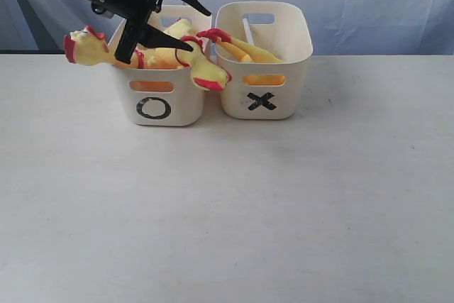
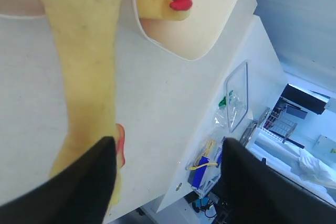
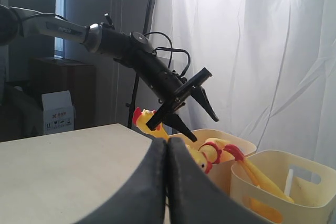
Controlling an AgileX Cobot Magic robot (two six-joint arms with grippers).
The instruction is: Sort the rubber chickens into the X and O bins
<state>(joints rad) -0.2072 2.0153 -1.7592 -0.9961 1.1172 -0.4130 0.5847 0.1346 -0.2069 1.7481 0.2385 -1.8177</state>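
On the white table [image 1: 227, 211] two cream bins are standing close side by side: the O bin [image 1: 159, 101] on the left, the X bin [image 1: 266, 69] on the right. Three rubber chickens are lying in them. Two are resting in the O bin. The first chicken [image 1: 86, 47] is hanging its head over the left rim, and the second chicken [image 1: 207, 74] is hanging its head over the front right corner. The third chicken [image 1: 252, 51] is lying in the X bin, its red feet sticking out toward the O bin.

Just above the O bin the left hand [image 1: 201, 30] is hovering with fingers spread wide, gripping nothing. In the left wrist view a yellow neck is passing beside one finger [image 2: 89, 182]; I cannot tell if they are touching. The right hand [image 3: 167, 182], well apart from the bins, is pressing its fingers fully together and holding nothing. Behind the bins a pale curtain [image 1: 369, 5] is hanging.
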